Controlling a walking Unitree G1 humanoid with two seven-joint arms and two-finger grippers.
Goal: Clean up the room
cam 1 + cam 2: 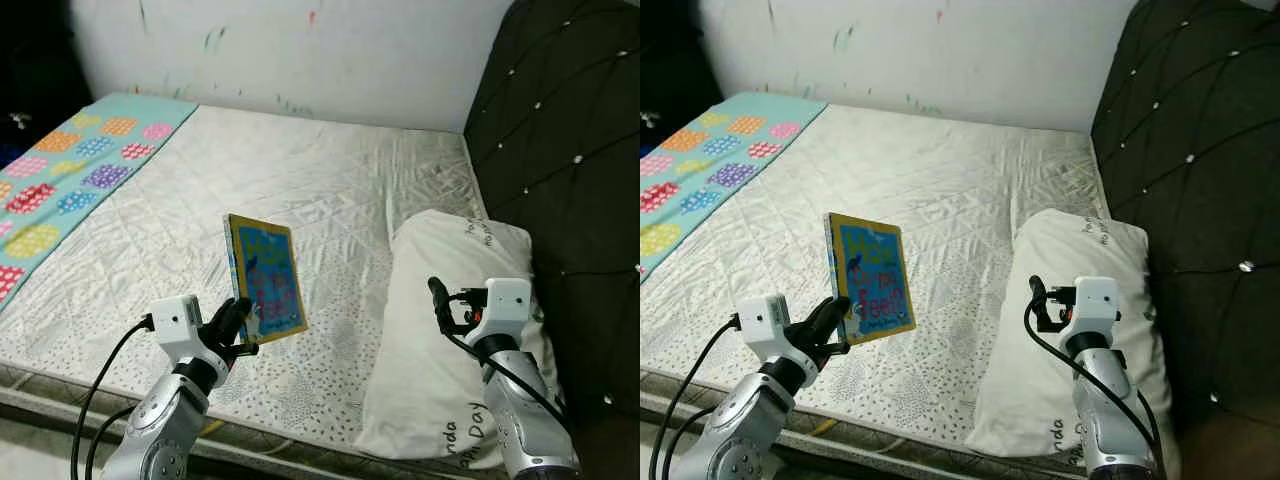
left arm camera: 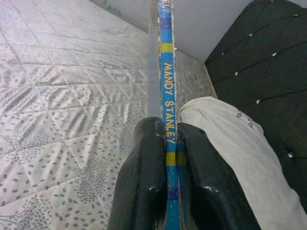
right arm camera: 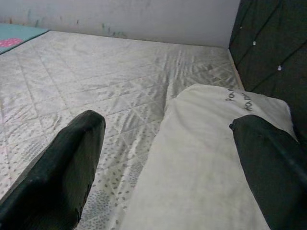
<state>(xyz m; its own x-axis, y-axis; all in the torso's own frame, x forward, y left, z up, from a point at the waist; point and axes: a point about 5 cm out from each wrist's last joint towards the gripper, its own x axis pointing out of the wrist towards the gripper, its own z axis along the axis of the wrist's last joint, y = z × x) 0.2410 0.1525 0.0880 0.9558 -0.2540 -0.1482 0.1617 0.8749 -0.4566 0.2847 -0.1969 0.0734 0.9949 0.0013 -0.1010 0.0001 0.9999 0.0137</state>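
A blue picture book (image 1: 268,277) with a yellow border is held upright above the near part of the bed. My left gripper (image 1: 236,325) is shut on its lower edge. The left wrist view runs along the book's spine (image 2: 167,103), pinched between the two black fingers (image 2: 144,177). My right gripper (image 1: 440,303) hovers over the white pillow (image 1: 440,330) at the bed's right side. Its fingers (image 3: 62,167) stand wide apart with nothing between them.
The bed (image 1: 300,180) carries a white quilted cover. A teal blanket with coloured dotted circles (image 1: 70,170) lies along its left side. A dark tufted headboard (image 1: 570,150) stands on the right, and a marked white wall (image 1: 300,50) behind. The bed's front edge (image 1: 60,395) is near me.
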